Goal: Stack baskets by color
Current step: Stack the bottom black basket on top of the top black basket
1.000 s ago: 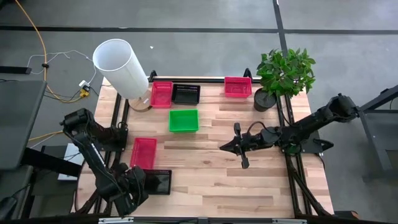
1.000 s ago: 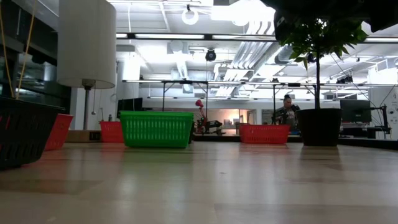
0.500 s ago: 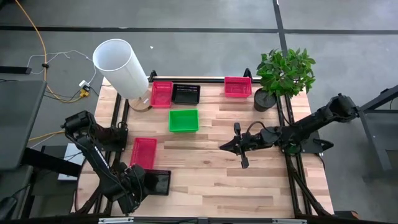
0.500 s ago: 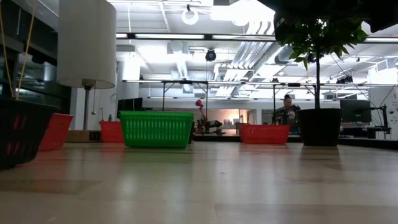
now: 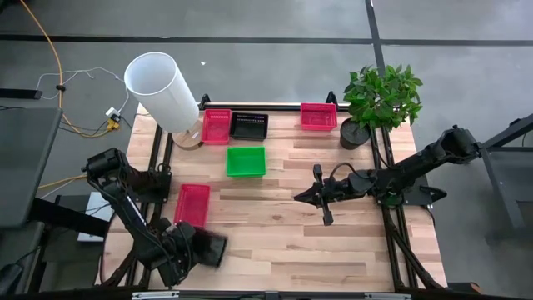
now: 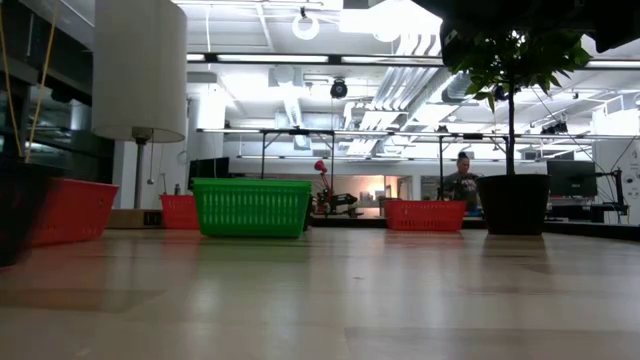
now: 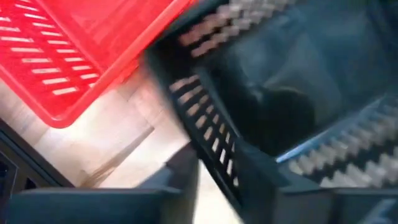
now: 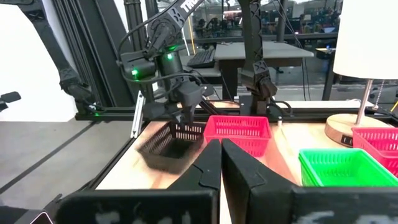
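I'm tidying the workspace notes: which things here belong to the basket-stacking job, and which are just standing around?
Job:
- black basket gripped by the left hand
- black basket by the back edge
- three pink-red baskets
- green basket

Bystanders:
- white cylinder
- potted plant

Non-task stuff on my wood table [image 5: 333, 242]: tall white cylinder [image 5: 162, 92] at the far left corner, potted plant [image 5: 379, 100] at the far right corner. Orange cable [image 5: 52, 50] + white wires on the floor. Person [image 6: 462, 180] in the bg, low cam.
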{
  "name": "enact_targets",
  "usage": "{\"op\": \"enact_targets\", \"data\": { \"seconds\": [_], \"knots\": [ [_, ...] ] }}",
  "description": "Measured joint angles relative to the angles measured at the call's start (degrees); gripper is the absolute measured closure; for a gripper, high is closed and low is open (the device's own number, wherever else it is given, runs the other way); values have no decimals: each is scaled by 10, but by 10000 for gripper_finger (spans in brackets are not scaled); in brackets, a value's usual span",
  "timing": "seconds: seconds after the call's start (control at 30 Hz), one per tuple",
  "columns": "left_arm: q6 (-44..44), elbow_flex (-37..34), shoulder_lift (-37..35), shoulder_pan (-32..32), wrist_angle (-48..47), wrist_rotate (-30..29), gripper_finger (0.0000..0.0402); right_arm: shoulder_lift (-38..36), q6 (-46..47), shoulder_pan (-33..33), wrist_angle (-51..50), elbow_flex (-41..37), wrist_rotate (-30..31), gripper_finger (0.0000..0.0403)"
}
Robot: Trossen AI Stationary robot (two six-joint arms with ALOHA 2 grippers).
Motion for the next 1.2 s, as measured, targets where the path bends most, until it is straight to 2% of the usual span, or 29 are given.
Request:
{"op": "enact_targets", "data": {
  "seconds": [0.07, 0.13, 0.3, 0.43, 0.57, 0.8, 0.9, 0.97, 1.1, 1.2],
  "knots": [
    [10, 5, -2, 0, 1, -1, 366, 0, 1, 0, 0, 0, 0, 403],
    [14, 12, -10, -2, 1, -9, 391, 0, 1, 0, 0, 0, 0, 403],
    [24, 47, -52, -3, -25, -69, 397, 0, 1, 0, 0, 0, 0, 403],
    [54, 71, -105, 3, -30, -169, 399, 0, 1, 0, 0, 0, 0, 403],
    [143, 80, -156, 47, -34, -268, 401, 0, 1, 0, 1, 0, 0, 403],
    [395, 81, -202, 232, -15, -405, 401, 0, 1, 0, 9, 0, 0, 403],
    [500, 80, -201, 326, 33, -427, 401, 0, 1, 0, 9, 0, 0, 403],
    [570, 72, -198, 384, 100, -437, 401, 0, 1, 0, 9, 0, 0, 403],
    [696, 45, -189, 499, 274, -406, 401, 0, 1, 0, 8, 0, 0, 403],
    [721, 11, -188, 581, 372, -320, 401, 0, 2, 0, 5, 0, 0, 403]
  ]
}}
